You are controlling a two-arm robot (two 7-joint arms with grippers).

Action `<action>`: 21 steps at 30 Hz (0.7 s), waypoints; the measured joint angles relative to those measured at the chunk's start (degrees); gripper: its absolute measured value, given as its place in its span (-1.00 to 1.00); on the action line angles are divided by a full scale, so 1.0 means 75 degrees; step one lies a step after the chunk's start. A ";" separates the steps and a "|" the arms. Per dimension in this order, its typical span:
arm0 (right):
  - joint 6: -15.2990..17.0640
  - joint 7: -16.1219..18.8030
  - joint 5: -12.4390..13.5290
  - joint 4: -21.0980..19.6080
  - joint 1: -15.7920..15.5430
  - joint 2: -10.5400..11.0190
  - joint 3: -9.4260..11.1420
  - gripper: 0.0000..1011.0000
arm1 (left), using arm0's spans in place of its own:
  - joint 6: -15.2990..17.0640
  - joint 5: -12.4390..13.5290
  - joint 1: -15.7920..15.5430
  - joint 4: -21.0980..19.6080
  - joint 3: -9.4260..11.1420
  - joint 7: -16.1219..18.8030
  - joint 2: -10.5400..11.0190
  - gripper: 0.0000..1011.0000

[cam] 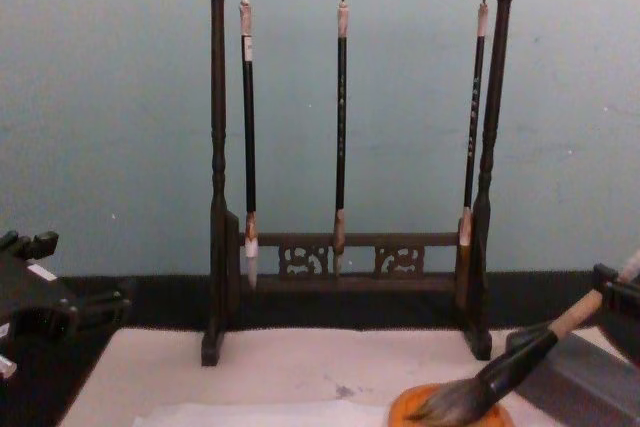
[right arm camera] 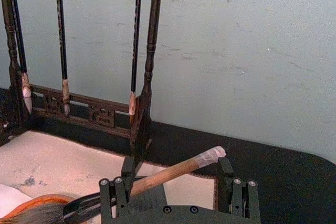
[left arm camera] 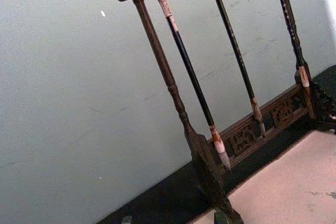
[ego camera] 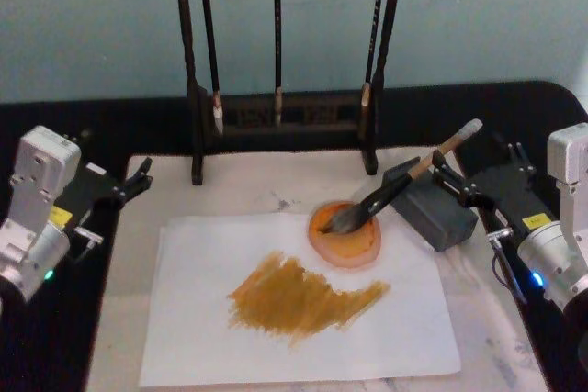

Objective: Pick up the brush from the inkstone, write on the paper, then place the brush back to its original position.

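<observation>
Brush (ego camera: 397, 187): bristles in the orange dish (ego camera: 345, 236), handle between the fingers.
Right pincer (ego camera: 452, 174): released, straddling the handle.

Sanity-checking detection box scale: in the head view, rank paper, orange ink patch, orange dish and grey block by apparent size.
1. paper, clearly the largest.
2. orange ink patch painted on it.
3 and 4. orange dish and grey block look about alike; no ranking between them. The brush lies across both, hiding part of each.

Matt white paper (ego camera: 386, 337), bamboo-handled brush (ego camera: 404, 181), dark carved wooden rack (cam: 350, 257).
</observation>
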 joint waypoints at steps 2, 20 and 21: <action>0.0004 -0.0010 -0.0005 -0.0005 0.0000 0.0003 -0.0003 0.98 | 0.0000 0.0000 0.0000 0.0000 0.0000 0.0000 0.0000 1.00; 0.0035 -0.0066 -0.0052 -0.0037 0.0000 0.0019 -0.0025 0.98 | 0.0000 0.0000 0.0001 0.0000 0.0000 0.0000 0.0000 1.00; 0.0036 -0.0067 -0.0052 -0.0038 0.0000 0.0019 -0.0025 0.98 | 0.0000 0.0000 0.0000 0.0000 0.0000 0.0000 0.0000 1.00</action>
